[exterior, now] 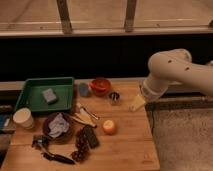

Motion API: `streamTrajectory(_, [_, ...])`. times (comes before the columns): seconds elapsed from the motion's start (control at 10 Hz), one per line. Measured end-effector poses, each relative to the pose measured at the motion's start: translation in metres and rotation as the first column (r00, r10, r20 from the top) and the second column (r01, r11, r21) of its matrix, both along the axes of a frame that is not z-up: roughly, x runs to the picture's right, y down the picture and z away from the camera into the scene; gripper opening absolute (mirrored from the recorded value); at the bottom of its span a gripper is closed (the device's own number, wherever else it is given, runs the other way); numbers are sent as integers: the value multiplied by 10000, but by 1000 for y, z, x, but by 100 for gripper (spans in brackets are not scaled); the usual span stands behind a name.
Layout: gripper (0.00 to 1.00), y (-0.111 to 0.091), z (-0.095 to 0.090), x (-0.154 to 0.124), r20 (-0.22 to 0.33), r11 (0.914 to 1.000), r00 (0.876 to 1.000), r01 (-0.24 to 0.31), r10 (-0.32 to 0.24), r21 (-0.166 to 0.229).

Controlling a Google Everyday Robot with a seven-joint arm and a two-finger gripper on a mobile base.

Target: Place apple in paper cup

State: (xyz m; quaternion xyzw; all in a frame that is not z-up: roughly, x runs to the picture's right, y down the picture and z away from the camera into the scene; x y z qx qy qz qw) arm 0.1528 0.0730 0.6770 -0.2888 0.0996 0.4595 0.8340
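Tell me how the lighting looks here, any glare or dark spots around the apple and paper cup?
Camera view: dim, warm light; the band behind the table is near black; the apple stands out bright on the wood; the paper cup sits pale at the darker left side; no glare; the gripper hangs over the table's right edge.
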Motion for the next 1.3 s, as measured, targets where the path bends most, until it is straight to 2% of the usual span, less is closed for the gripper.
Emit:
streamTrajectory(0.2, [80,10,15,-33,296,9998,9994,178,-175,-116])
streamTrajectory(0.7, [80,10,15,-31,266,9998,9995,181,-178,-108])
streamTrajectory(0.8, [80,12,16,-30,377,9995,9991,222,-214,-220])
streamTrajectory(1.0, [80,26,25,-47,787,9972,9959,492,-447,-566])
streamTrajectory(1.3, [80,71,60,-90,1466,9871,9863,953,-761,-1283])
